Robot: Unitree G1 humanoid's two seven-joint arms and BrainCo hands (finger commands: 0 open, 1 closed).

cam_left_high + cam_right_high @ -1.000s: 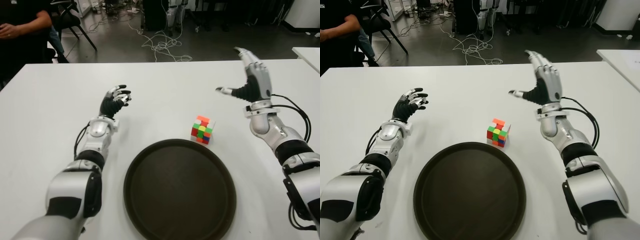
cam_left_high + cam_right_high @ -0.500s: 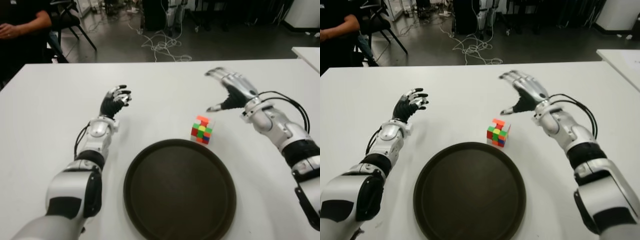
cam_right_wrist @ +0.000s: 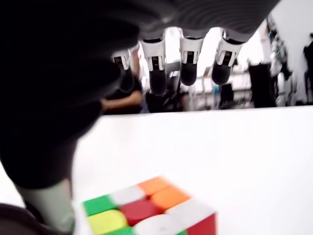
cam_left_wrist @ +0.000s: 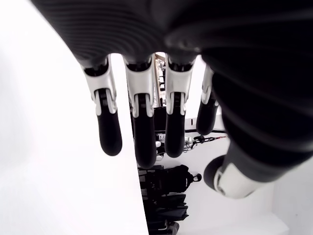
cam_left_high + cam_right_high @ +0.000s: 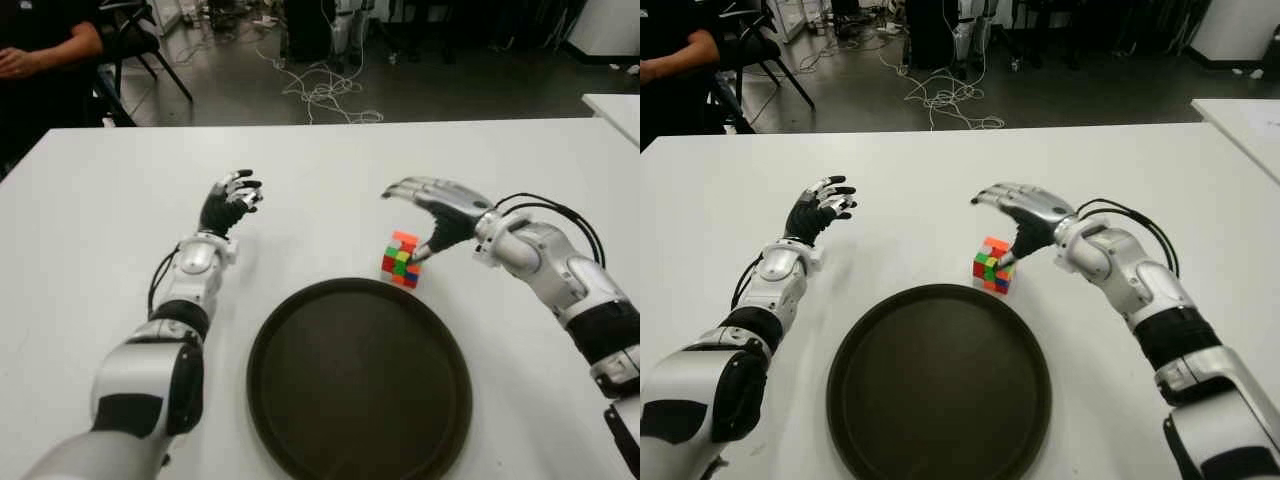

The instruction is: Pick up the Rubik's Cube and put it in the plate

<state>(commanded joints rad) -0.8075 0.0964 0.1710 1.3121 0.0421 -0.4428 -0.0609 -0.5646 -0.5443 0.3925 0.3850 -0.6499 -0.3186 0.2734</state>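
A white surface point(image 5: 330, 170) carried a round dark plate point(image 5: 359, 378), and every place here is given relative to that plate. Beyond the surface's far edge, well away from the plate, lay a dark floor with a tangle of white cables point(image 5: 325, 95), and at the far left corner sat a person point(image 5: 40, 50) in dark clothing next to a black chair point(image 5: 145, 40). A second white table point(image 5: 615, 105) showed at the far right. Nothing lay between the plate and the Rubik's Cube point(image 5: 404, 260).

The cube stood on the surface just beyond the plate's far rim, slightly to its right side, close to the rim; whether it touched the rim could not be told. Its stickers showed red, orange, green, yellow, blue and white, with an orange and white top row and green and yellow squares on the near face.

The right hand point(image 5: 432, 210) hovered beyond the plate, directly over and beside the cube, palm down. Its 4 fingers point(image 3: 188, 68) were stretched out and spread above the cube without closing, and the thumb tip point(image 5: 420, 252) reached down right at the cube's right face, at or very near contact. It held nothing.

The left hand point(image 5: 230, 200) showed well to the plate's far left, its fingers loosely bent and empty.
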